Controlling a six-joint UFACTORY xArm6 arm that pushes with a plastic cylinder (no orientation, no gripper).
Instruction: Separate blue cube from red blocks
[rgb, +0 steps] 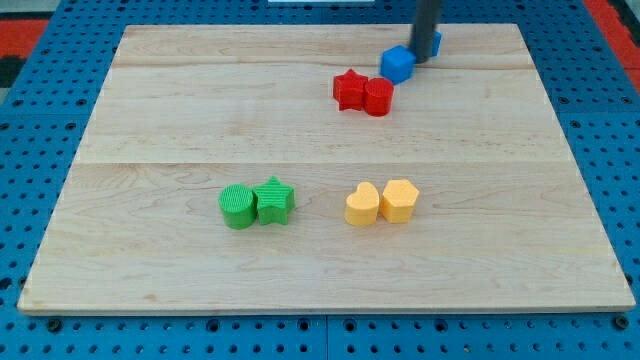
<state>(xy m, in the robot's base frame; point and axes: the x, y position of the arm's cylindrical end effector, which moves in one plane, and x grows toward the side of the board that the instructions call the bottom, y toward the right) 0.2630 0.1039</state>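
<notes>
My tip (424, 60), a bare rod with no claw to open or close, stands at the far right, touching the blue cube (398, 63). Just nearer left sit the red star (349, 89) and red cylinder (378, 97). Separation looks barely begun.

Bright, even overhead light, soft short shadows beneath the blocks, sharp focus, no glare or visible distortion.

The board (150, 100) holds 2 red blocks (363, 93), 2 green blocks (256, 204), 2 yellow blocks (382, 202) and 2 blue blocks (397, 64).
</notes>
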